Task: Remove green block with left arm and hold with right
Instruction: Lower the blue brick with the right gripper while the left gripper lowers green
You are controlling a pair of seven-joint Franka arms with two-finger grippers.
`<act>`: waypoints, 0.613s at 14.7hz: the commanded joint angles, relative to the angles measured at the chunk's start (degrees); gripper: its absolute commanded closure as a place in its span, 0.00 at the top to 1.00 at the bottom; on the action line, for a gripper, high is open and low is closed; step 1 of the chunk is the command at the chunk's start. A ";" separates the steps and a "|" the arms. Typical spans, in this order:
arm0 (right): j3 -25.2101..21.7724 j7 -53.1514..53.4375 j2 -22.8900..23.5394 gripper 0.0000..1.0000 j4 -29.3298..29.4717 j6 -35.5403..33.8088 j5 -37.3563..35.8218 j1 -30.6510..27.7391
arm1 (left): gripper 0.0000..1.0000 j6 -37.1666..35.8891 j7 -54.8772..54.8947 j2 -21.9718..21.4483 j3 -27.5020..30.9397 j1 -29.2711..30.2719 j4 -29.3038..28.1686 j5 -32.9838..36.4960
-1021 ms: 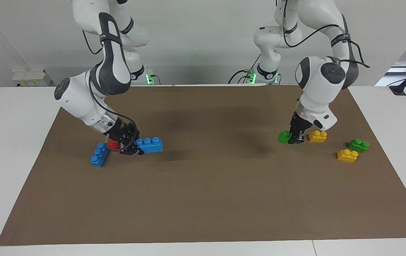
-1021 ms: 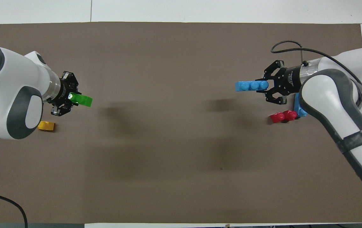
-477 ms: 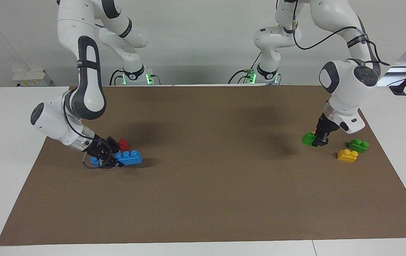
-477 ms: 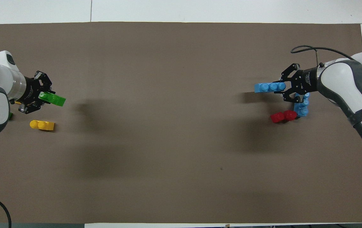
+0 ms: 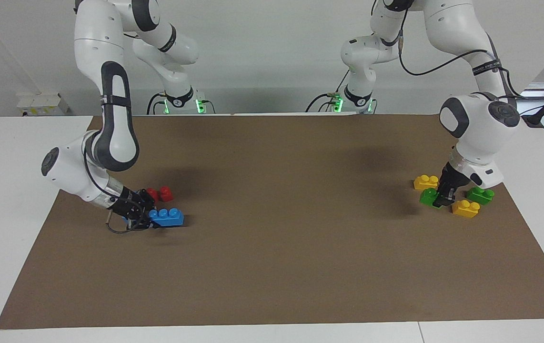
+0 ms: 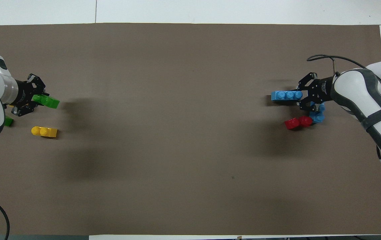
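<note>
Reaching low at its own end of the brown mat (image 5: pixel 272 267), the left gripper (image 5: pixel 443 199) is clamped on the green block (image 5: pixel 428 196), a little above the mat near a second green brick (image 5: pixel 480 195) and two yellow bricks (image 5: pixel 465 208). At the other end, the right gripper (image 5: pixel 144 217), wrist tilted, grips a blue three-stud brick (image 5: pixel 167 217) beside a red brick (image 5: pixel 161 193)

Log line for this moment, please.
left hand: shut on green block, low by yellow bricks | right hand: shut on blue brick, at mat
</note>
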 commanded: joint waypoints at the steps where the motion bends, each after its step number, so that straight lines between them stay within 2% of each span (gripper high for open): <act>1: 0.50 -0.46 -0.65 0.00 -1.23 1.21 -0.55 -0.53 | 0.00 3.44 0.97 2.13 -0.49 0.72 -0.04 0.02; 7: 0.58 -0.46 -0.83 0.00 -1.67 1.38 -0.55 0.70 | 0.00 6.00 1.06 5.22 -0.32 0.81 1.10 0.64; 8: 0.50 -0.55 -0.83 0.03 -1.76 1.38 -0.55 0.70 | 0.00 6.53 1.14 5.48 -0.32 0.81 1.28 0.81; 9: 0.50 -0.55 -0.83 0.24 -1.85 1.64 -0.55 0.70 | 0.00 6.88 1.15 5.92 -0.32 0.81 1.37 1.68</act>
